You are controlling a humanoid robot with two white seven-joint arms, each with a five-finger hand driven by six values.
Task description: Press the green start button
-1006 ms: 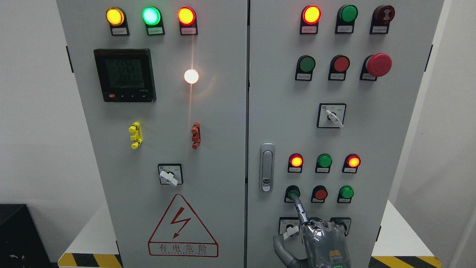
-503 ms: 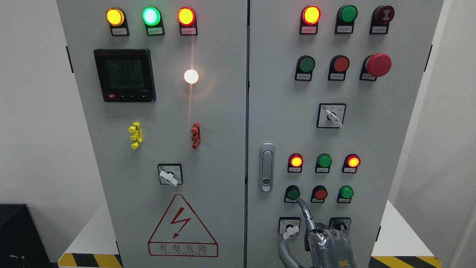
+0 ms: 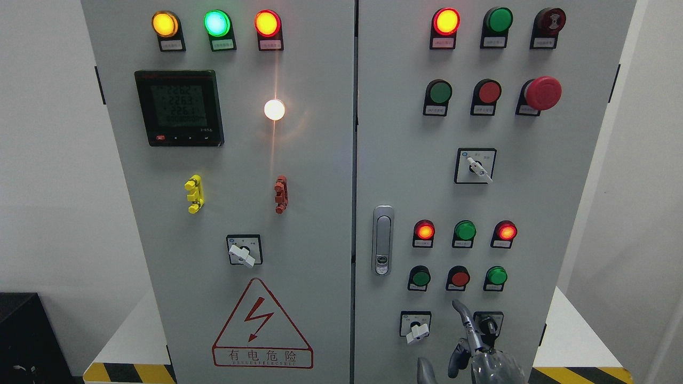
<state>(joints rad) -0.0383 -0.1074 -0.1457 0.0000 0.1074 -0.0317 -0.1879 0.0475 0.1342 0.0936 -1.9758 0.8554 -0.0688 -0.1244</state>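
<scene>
The green push button (image 3: pixel 420 278) sits leftmost in the lowest button row of the cabinet's right door (image 3: pixel 405 176). My right hand (image 3: pixel 469 352) comes up from the bottom edge, below and to the right of that button. Its index finger (image 3: pixel 462 316) points up and the other fingers are curled, holding nothing. The fingertip hangs in front of the panel between the two lower selector switches, apart from the green button. The left arm does not show.
A red button (image 3: pixel 459 278) and a second green button (image 3: pixel 497 275) stand right of the target. Above them are three indicator lamps (image 3: pixel 465 231). Selector switches (image 3: pixel 417 332) (image 3: pixel 486 324) flank the finger. A door handle (image 3: pixel 382 240) is at the left.
A second ago the index fingertip was on the green button. Since then the right hand has drawn back, down and to the right, and sunk lower in the picture.
</scene>
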